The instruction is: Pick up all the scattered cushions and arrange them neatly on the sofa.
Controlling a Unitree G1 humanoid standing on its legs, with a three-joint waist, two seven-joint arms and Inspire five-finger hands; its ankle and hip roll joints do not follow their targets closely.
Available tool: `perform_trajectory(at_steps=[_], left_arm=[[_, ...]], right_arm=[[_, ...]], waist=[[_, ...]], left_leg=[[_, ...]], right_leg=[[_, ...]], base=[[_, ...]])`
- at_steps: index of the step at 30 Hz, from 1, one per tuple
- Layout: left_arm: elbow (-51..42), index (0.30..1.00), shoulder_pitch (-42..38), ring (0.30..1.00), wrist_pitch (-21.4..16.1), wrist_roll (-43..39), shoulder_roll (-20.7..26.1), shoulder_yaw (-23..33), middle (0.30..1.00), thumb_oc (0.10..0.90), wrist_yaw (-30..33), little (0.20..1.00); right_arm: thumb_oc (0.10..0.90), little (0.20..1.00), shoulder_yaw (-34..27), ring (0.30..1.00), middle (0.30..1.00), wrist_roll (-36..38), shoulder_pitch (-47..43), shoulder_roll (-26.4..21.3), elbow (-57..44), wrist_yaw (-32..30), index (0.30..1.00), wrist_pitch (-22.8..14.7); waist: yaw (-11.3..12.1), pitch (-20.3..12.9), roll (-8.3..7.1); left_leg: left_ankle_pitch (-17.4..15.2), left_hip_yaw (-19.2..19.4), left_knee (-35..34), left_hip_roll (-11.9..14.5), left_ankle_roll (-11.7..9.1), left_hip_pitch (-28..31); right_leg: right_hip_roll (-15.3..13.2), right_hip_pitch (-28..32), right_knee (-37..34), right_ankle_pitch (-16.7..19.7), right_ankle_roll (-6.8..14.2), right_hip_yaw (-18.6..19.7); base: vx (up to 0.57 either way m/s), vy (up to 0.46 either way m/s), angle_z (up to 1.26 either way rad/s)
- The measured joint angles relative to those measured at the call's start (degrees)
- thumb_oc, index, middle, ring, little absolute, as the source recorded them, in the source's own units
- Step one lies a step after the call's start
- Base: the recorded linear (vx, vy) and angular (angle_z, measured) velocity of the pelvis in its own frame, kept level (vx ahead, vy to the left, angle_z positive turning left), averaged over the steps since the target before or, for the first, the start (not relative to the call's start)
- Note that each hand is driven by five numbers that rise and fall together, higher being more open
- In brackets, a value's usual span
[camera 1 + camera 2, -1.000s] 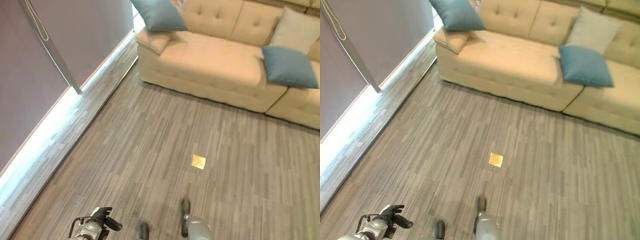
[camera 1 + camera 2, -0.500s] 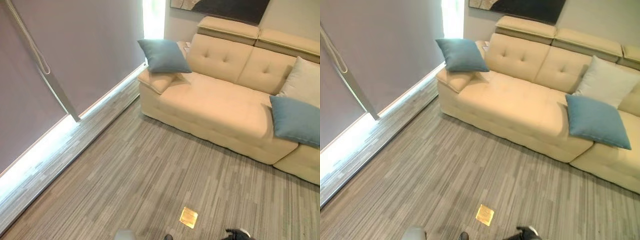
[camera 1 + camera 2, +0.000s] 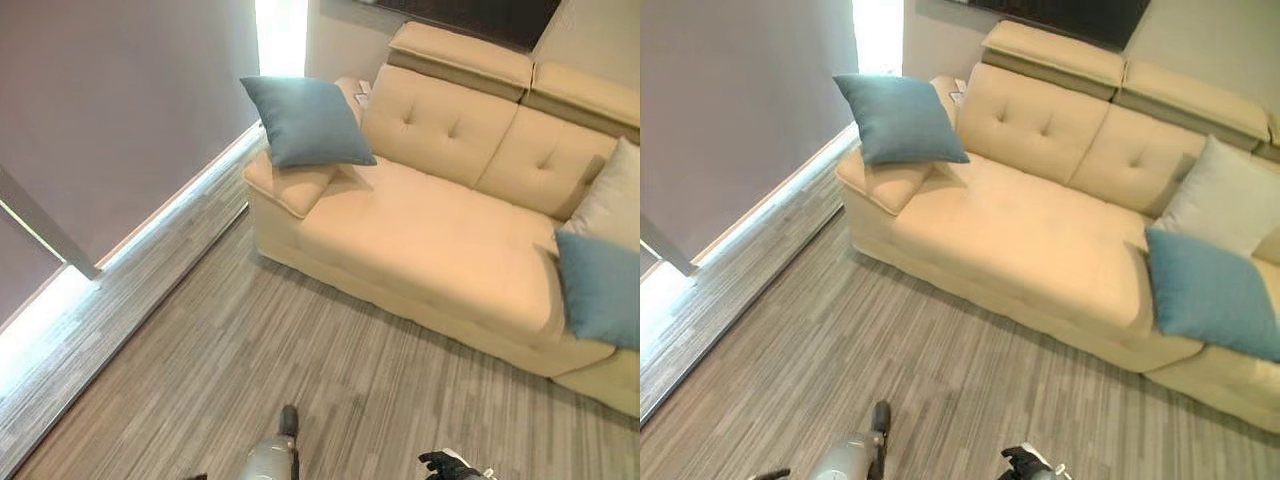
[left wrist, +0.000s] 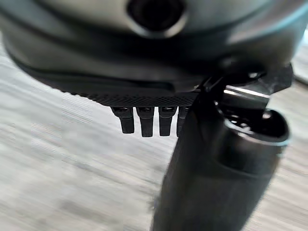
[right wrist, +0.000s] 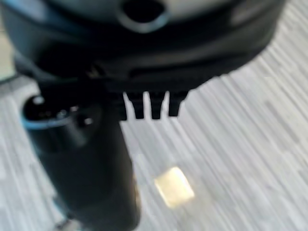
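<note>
Striped grey floor (image 3: 250,360), tufted cream sofa (image 3: 430,230), square cushions (image 3: 305,120)

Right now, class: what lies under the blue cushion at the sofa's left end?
The blue cushion leans on the sofa's cream armrest. Whatever sits directly beneath or behind it is covered.

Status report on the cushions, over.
Left hand open, right hand open, both empty. On sofa: blue cushion on armrest; second blue cushion, pale cushion farther right.
</note>
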Motion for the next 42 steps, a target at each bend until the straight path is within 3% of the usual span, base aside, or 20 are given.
perform_trajectory(at_steps=[3, 5, 6, 10, 12, 14, 16, 17, 18, 19, 21, 22, 23, 24, 26, 30, 34, 36, 41, 42], left_arm=[[-4.14, 0.9, 0.17, 0.9, -0.43, 0.11, 0.12, -1.86, 0.9, 0.8, 0.1, 0.9], [-5.0, 0.9, -0.33, 0.9, -0.49, 0.11, 0.12, -2.25, 0.9, 0.8, 0.04, 0.9], [-6.34, 0.9, -0.27, 0.9, -0.44, 0.19, 0.35, -3.09, 0.9, 0.8, 0.26, 0.9], [-4.94, 0.9, -0.83, 0.9, 0.04, 0.65, -0.8, -3.7, 0.9, 0.8, -0.05, 0.9], [-1.23, 0.9, 0.22, 0.9, 0.83, 0.8, -1.83, -3.68, 0.9, 0.8, -0.1, 0.9], [3.73, 0.9, 1.18, 0.9, 1.01, 2.97, -2.25, -3.71, 0.9, 0.8, 0.02, 0.9], [5.99, 0.9, 2.48, 0.9, 0.79, 4.16, -2.43, -2.74, 0.9, 0.8, 0.29, 0.9], [7.55, 0.9, 2.35, 0.9, 1.19, 4.79, -2.72, -2.27, 0.9, 0.8, 0.03, 0.9], [8.6, 0.9, 1.35, 0.9, 1.36, 5.08, -2.49, -1.18, 0.9, 0.8, 0.16, 0.9], [8.18, 0.9, 1.5, 0.9, 1.46, 5.08, -2.48, -1.01, 0.9, 0.8, 0.28, 0.9], [8.08, 0.9, 2.05, 0.9, 1.94, 5.08, -2.79, -0.93, 0.9, 0.8, 0.33, 0.9], [7.93, 0.9, 2.08, 0.9, 1.97, 5.1, -2.73, -1.04, 0.9, 0.8, 0.51, 0.9], [7.49, 0.9, 0.51, 0.9, 1.69, 5.15, -2.43, -2.44, 0.9, 0.8, 0.87, 0.9], [5.79, 0.9, 0.27, 0.9, 1.63, 6.29, -2.12, -2.92, 0.9, 0.8, 1.33, 0.9], [4.97, 0.9, -0.05, 0.9, 1.59, 6.17, -1.81, -3.54, 0.9, 0.8, 1.45, 0.9], [4.74, 0.9, -1.73, 0.9, 1.58, 6.19, -1.5, -3.7, 0.9, 0.8, 1.69, 0.9], [5.57, 0.9, -2.58, 0.9, 1.66, 6.12, -1.03, -3.5, 0.9, 0.8, 1.89, 0.9], [6.47, 0.9, -2.81, 0.9, 1.73, 6.09, -0.46, -3.14, 0.9, 0.8, 1.98, 0.9], [6.99, 0.9, -2.1, 0.9, 1.79, 4.92, 0.0, 0.82, 0.9, 0.8, 3.13, 0.9], [7.02, 0.9, -2.28, 0.9, 1.81, 4.92, 0.27, 0.72, 0.9, 0.8, 3.33, 0.9]], right_arm=[[0.8, 0.9, -1.72, 0.9, 0.9, 0.54, -0.6, -2.32, -3.78, -0.44, 0.9, -1.42], [0.8, 0.9, -1.68, 0.9, 0.9, 0.3, -0.5, -3.73, -4.11, -1.03, 0.9, -1.08], [0.8, 0.9, -1.65, 0.9, 0.9, 0.22, -0.48, -4.08, -4.02, -1.05, 0.9, -0.99], [0.8, 0.9, -1.38, 0.9, 0.9, 0.02, -1.32, -4.03, -4.46, -0.55, 0.9, 0.44], [0.8, 0.9, -1.38, 0.9, 0.9, -0.29, -1.06, -3.64, -4.16, 0.2, 0.9, 0.81], [0.8, 0.9, -1.46, 0.9, 0.9, -0.38, 1.62, -2.82, -3.9, 0.24, 0.9, 0.91], [0.8, 0.9, -1.84, 0.9, 0.9, -0.34, 2.83, -2.53, -3.5, 0.21, 0.9, 0.99], [0.8, 0.9, -2.12, 0.9, 0.9, -0.32, 2.76, -2.8, -3.56, 0.14, 0.9, 1.06], [0.8, 0.9, -4.47, 0.9, 0.9, -0.1, 2.06, -2.41, -3.61, 0.11, 0.9, 1.07], [0.8, 0.9, -3.64, 0.9, 0.9, 0.02, 0.94, -2.5, -3.57, 0.03, 0.9, 1.14], [0.8, 0.9, -2.65, 0.9, 0.9, 0.27, 0.15, -3.01, -5.23, -0.76, 0.9, 0.88], [0.8, 0.9, -1.62, 0.9, 0.9, 0.57, -0.76, -2.89, -6.07, -1.58, 0.9, 0.35], [0.8, 0.9, -0.66, 0.9, 0.9, 1.44, -1.47, -2.91, -5.32, -2.52, 0.9, 0.09], [0.8, 0.9, -0.68, 0.9, 0.9, 2.14, -3.1, -3.04, -5.12, -2.8, 0.9, 0.44], [0.8, 0.9, -0.72, 0.9, 0.9, 3.02, -4.43, -3.78, -5.02, -3.62, 0.9, 0.28], [0.8, 0.9, 0.04, 0.9, 0.9, 3.59, -6.96, -4.4, -5.28, -4.25, 0.9, -0.75], [0.8, 0.9, 1.0, 0.9, 0.9, 3.5, -7.09, -4.04, -5.03, -4.95, 0.9, -0.89], [0.8, 0.9, 1.1, 0.9, 0.9, 3.08, -7.01, -3.65, -5.05, -5.01, 0.9, -0.91], [0.8, 0.9, -0.53, 0.9, 0.9, 1.72, -6.24, -4.58, -3.37, -7.24, 0.9, -0.97], [0.8, 0.9, -1.39, 0.9, 0.9, 1.78, -5.65, -4.51, -2.67, -7.69, 0.9, -0.97]], waist=[[-4.09, 2.34, 3.92], [-5.21, 2.94, 4.82], [-6.29, 3.26, 4.8], [-8.1, 5.81, 5.16], [-9.19, 6.19, 5.61], [-10.39, 4.9, 5.02], [-10.46, 3.69, 4.7], [-11.04, 2.77, 6.36], [-10.75, 3.49, 5.23], [-9.67, 3.41, 4.32], [-8.64, 2.21, 3.32], [-8.21, 1.73, 2.6], [-7.74, 1.61, 0.45], [-6.69, 1.88, 0.28], [-5.69, 2.38, 1.03], [-5.22, 4.55, 3.64], [-3.8, 7.1, 5.1], [-2.47, 8.55, 4.48], [-1.3, 6.92, 4.15], [-1.43, 6.3, 3.92]], left_leg=[[-0.19, -4.94, -4.82, -0.28, 0.22, 7.35], [-1.44, -7.4, -4.83, -1.61, 0.44, 9.12], [-2.23, -9.46, -4.49, -1.88, 0.83, 9.15], [-5.67, -12.11, -3.99, -3.43, 1.22, 12.04], [-8.34, -13.72, -3.5, -3.53, -0.02, 14.83], [-12.24, -16.73, -2.66, -3.04, -2.1, 18.31], [-16.16, -18.09, -0.91, -0.62, -4.57, 20.13], [-17.81, -17.37, 3.28, 1.89, -7.91, 19.68], [-18.39, -12.91, 20.82, 3.03, -11.09, 12.7], [-15.82, -11.49, 26.89, 3.0, -12.15, 10.03], [-8.96, -10.49, 39.81, 5.61, -14.58, 4.5], [-1.99, -9.35, 42.86, 6.82, -15.68, 1.97], [-2.67, -6.79, 46.64, 7.96, -15.57, -0.7], [-5.65, -4.96, 45.0, 8.74, -12.98, -3.02], [-8.04, -3.63, 35.29, 8.8, -12.54, -4.08], [-5.5, -4.32, 12.61, 8.61, -14.3, -5.3], [-0.81, -11.76, -0.76, 9.49, -16.7, -3.44], [0.63, -13.46, -3.29, 10.77, -16.93, -2.85], [1.57, -15.92, -0.71, 11.67, -16.37, -2.81], [6.04, -15.66, -1.15, 11.53, -14.87, -2.31]], right_leg=[[0.04, -7.86, -2.47, -5.24, -3.95, -3.78], [-0.18, -13.46, -6.77, -5.51, -3.49, -2.99], [0.78, -15.18, -13.62, -5.17, -3.79, 0.02], [-3.08, -20.13, -39.96, 6.81, -2.43, -1.54], [-5.37, -20.58, -46.84, 11.89, -1.78, -4.54], [-6.92, -18.0, -44.62, 12.85, -1.19, -4.72], [-5.69, -17.26, -40.19, 15.52, -3.3, -5.05], [-3.94, -16.32, -39.07, 15.9, -3.85, -6.4], [-2.66, -14.91, -38.21, 15.68, -6.29, -6.58], [-1.38, -13.72, -38.09, 14.78, -8.8, -6.3], [1.07, -10.6, -38.96, 13.0, -10.93, -6.45], [1.96, -9.64, -38.62, 11.85, -11.88, -6.98], [1.82, -8.91, -39.07, 11.19, -11.78, -7.09], [2.76, -7.65, -39.56, 9.95, -13.14, -7.0], [4.34, -5.71, -41.88, 9.72, -14.17, -7.02], [6.96, -2.34, -43.78, 8.4, -14.15, -6.98], [9.72, 2.83, -46.66, 6.93, -13.31, -2.52], [10.47, 5.86, -47.69, 7.12, -14.45, -0.22], [9.97, 11.05, -47.69, 1.96, -11.62, 6.83], [9.37, 11.74, -46.9, 0.41, -10.3, 7.49]], base=[[0.6, -0.012, 0.72], [0.44, -0.134, 0.88], [0.41, -0.118, 1.0], [0.71, -0.217, 0.63], [0.38, -0.237, 0.33], [0.42, -0.28, 0.61], [0.37, -0.274, 0.52], [0.33, -0.342, 0.57], [0.4, -0.468, 0.24], [0.24, -0.35, -0.32], [0.21, -0.227, -0.44], [0.31, -0.137, 0.12], [0.42, -0.154, 0.19], [0.33, -0.036, 0.23], [0.33, -0.001, -0.06], [0.33, 0.037, -0.08], [0.46, 0.109, -0.52], [0.44, 0.152, -0.76], [0.42, 0.234, -0.78], [0.37, 0.29, -0.36]])
